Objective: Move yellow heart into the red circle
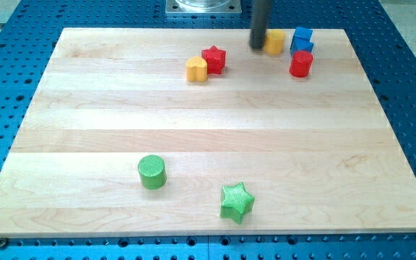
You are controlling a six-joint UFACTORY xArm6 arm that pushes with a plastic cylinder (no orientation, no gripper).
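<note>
The wooden board (208,130) fills most of the view and rests on a blue perforated table (20,22). The dark rod comes down from the view's top, and my tip (257,47) sits near the board's far edge, at about 1 o'clock from the board's middle. There are no fingers on it to be apart or together; it is a plain rod end.

Eight blocks lie on the board. Two are green: a green star (237,201) at about 5 o'clock near the bottom edge, and a green cylinder (152,172) at about 7 o'clock. Two are red: a red star (214,59) at about 12 o'clock, and a red cylinder (301,63), the task's red circle, at about 2 o'clock. Two are yellow: the yellow heart (196,68) and a yellow block (274,41) whose shape I cannot make out. Two are blue blocks (302,40).

The yellow heart is a small lobed piece, orange-yellow, its top face lighter than its sides. It touches the red star at the star's 8 o'clock, well apart from the red cylinder. My tip touches the yellow block at its 9 o'clock side, well apart from the heart.
</note>
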